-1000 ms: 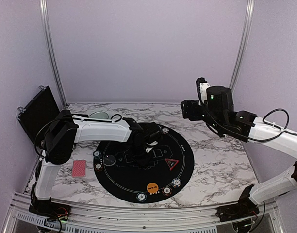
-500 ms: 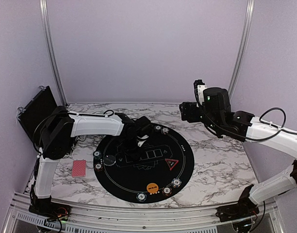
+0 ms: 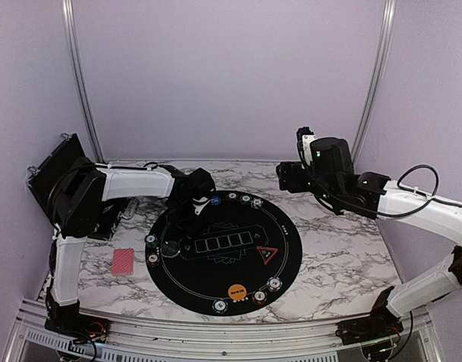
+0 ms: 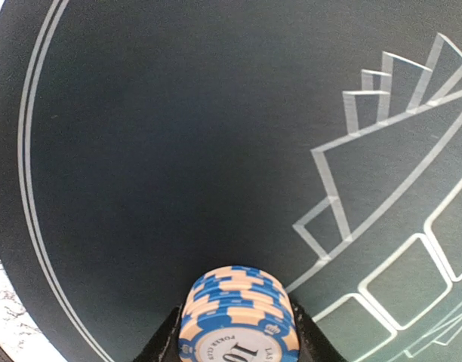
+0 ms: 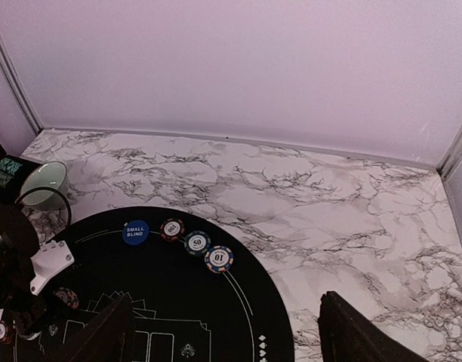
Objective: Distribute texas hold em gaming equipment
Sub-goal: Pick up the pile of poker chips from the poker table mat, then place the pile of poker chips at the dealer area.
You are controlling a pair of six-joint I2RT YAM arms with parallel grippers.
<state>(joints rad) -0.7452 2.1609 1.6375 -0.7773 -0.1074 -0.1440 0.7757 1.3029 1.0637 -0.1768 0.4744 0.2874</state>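
Note:
My left gripper (image 3: pixel 198 205) hangs over the back-left part of the round black mat (image 3: pixel 285 226). In the left wrist view it (image 4: pixel 238 335) is shut on a short stack of blue-and-peach poker chips (image 4: pixel 235 302), just above the mat. My right gripper (image 3: pixel 290 175) is raised behind the mat's back right, open and empty, its fingers (image 5: pixel 103 332) wide apart. A blue small-blind disc (image 5: pixel 136 232) and three chips (image 5: pixel 196 243) line the mat's back edge. An orange disc (image 3: pixel 236 291), a red triangle (image 3: pixel 265 254), a dark disc (image 3: pixel 170 247) and red-backed cards (image 3: pixel 123 261) also show.
More chips sit at the mat's front edge (image 3: pixel 259 296) and left edge (image 3: pixel 152 249). A teal bowl (image 5: pixel 44 185) stands on the marble behind the mat's left. A black box (image 3: pixel 53 172) leans at the far left wall. Metal frame posts rise at the back corners.
My left gripper has moved from the mat's middle back and left to its back-left part. The right arm has drifted slightly left.

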